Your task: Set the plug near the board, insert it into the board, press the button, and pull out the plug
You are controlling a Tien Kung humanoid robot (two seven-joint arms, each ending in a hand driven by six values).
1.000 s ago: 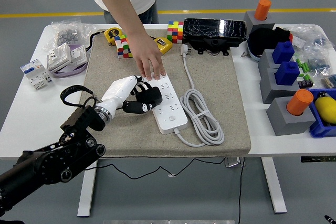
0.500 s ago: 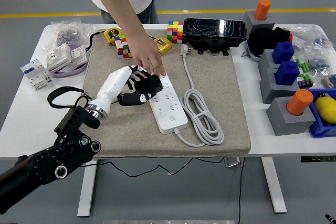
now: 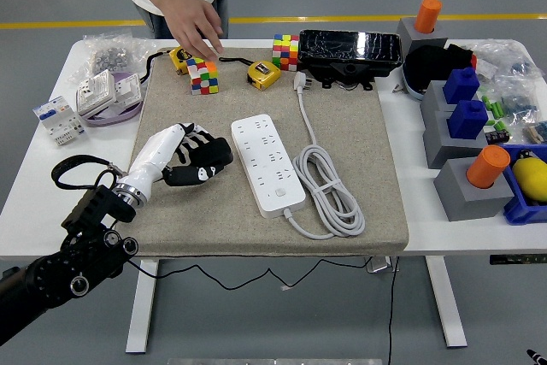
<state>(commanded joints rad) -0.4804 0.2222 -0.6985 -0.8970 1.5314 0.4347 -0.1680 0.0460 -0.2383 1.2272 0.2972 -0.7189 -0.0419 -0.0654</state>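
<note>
The left hand (image 3: pixel 198 162) is hovering over the mat (image 3: pixel 359 126), fingers loosely curled, gripping a black power adapter, just at nine o'clock of the board (image 3: pixel 267 164). The plug (image 3: pixel 300 81) is lying unplugged at the board's one o'clock, so insertion probably comes next.

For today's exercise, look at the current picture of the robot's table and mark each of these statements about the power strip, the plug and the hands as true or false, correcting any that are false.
1. The power strip lies on the grey mat. True.
2. The white plug is inserted in the power strip. False: it lies loose on the mat beyond the strip's far end, and no socket is occupied.
3. The robot's left hand is beside the strip, to its left. True.
4. The person's hand is pressing on the power strip. False: it is at the table's far edge, above the small colour cube.
5. The white cable lies coiled to the right of the strip. True.
</note>
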